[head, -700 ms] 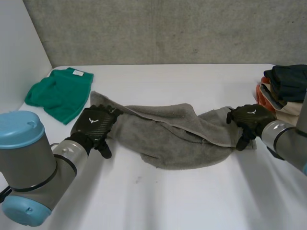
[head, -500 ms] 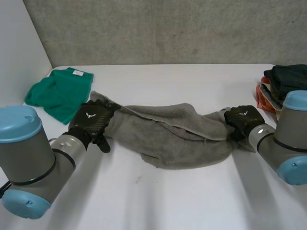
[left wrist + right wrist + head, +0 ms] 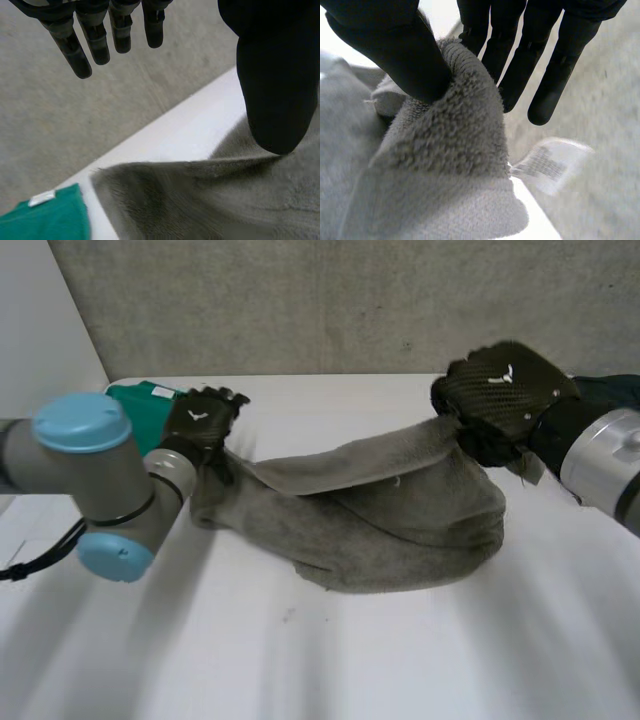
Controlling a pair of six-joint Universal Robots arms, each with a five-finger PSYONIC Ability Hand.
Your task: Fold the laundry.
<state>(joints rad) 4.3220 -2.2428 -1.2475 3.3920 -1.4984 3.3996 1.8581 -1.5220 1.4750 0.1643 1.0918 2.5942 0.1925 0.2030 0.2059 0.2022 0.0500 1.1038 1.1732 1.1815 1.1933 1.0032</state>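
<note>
A grey towel (image 3: 400, 515) lies bunched across the middle of the white table (image 3: 350, 660). My right hand (image 3: 505, 388) is raised above the towel's right end and lifts it. In the right wrist view its thumb (image 3: 395, 45) and fingers (image 3: 545, 65) pinch a thick fold of the towel (image 3: 450, 150), and a white label (image 3: 550, 162) hangs beside it. My left hand (image 3: 203, 420) is at the towel's left end. In the left wrist view its fingers (image 3: 95, 40) are straight and spread, and its thumb (image 3: 272, 95) rests at the towel's edge (image 3: 210, 195).
A green cloth (image 3: 135, 395) lies at the back left, just behind my left hand, and its corner (image 3: 45, 220) lies beside the towel. A pile of dark and orange clothes (image 3: 612, 390) sits at the far right. A grey wall (image 3: 320, 300) backs the table.
My right hand has risen and pulled the towel's right end up off the table. My left hand has moved back toward the green cloth.
</note>
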